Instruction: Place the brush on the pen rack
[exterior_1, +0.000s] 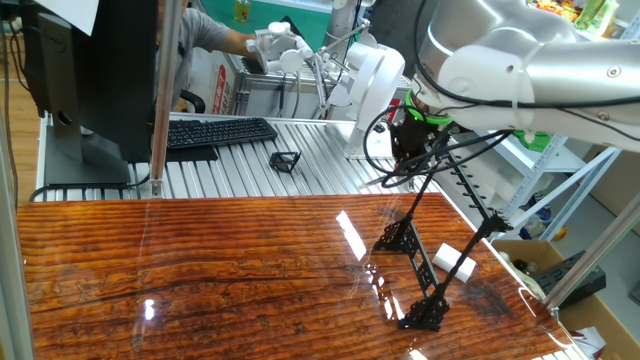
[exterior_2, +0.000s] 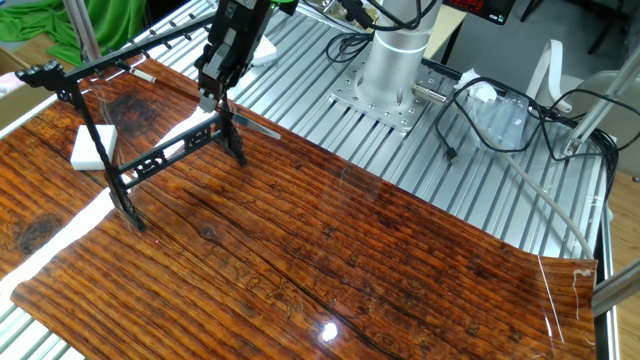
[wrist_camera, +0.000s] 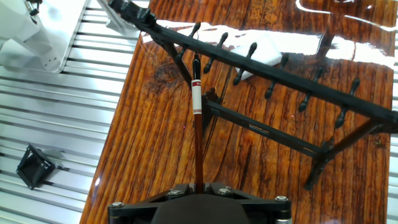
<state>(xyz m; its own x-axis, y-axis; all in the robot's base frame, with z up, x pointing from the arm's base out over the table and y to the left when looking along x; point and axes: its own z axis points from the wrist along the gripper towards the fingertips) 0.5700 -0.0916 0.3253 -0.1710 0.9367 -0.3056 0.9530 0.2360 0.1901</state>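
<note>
The jaws are closed on the brush (wrist_camera: 198, 124), carrying it up to the pen rack (wrist_camera: 273, 71). Next, I judge, the loop at its handle end must go over a peg before release.

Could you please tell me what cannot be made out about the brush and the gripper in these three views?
- Fingertips: in the hand view, the gripper's dark housing at the bottom edge covers where the brush is clamped.
- Brush in one fixed view: its middle is hidden by the gripper.
- Contact: whether the brush's handle end touches the pen rack cannot be told; they overlap in the hand view.
- Gripper in one fixed view: dark and lost among cables.
</note>
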